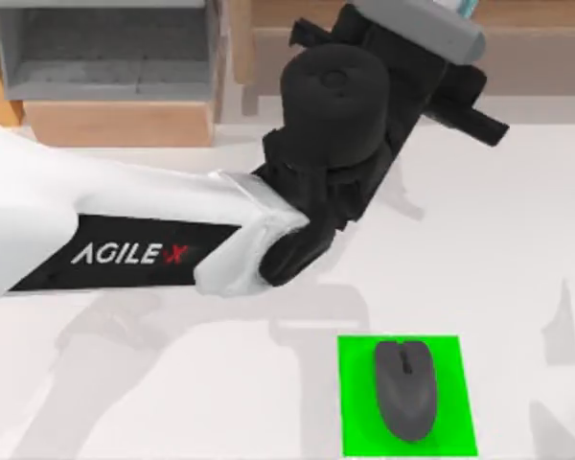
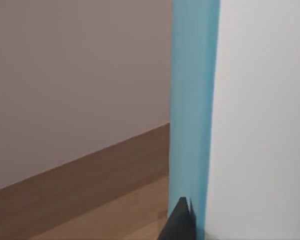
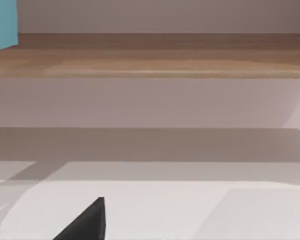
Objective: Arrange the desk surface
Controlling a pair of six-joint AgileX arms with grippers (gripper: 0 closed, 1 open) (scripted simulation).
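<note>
The state of the left gripper's (image 1: 460, 24) jaws cannot be told: in the top view its tip is seen at the far edge, beside a sliver of a light blue object (image 1: 468, 8), and in the left wrist view only a dark fingertip (image 2: 181, 220) is seen against a tall light blue panel (image 2: 192, 110). The left arm (image 1: 134, 230) is stretched from the left across the desk surface (image 1: 517, 240) toward the wooden shelf (image 1: 556, 48) at the back. The state of the right gripper's jaws cannot be told either; a single dark fingertip (image 3: 87, 222) is seen in the right wrist view, above the white tabletop.

Near the front of the desk surface, well apart from the left gripper, a green mat (image 1: 450, 422) is laid flat, and a dark grey mouse (image 1: 404, 388) is placed on it. Left of the shelf, at the back, an open drawer unit (image 1: 105, 67) is seen.
</note>
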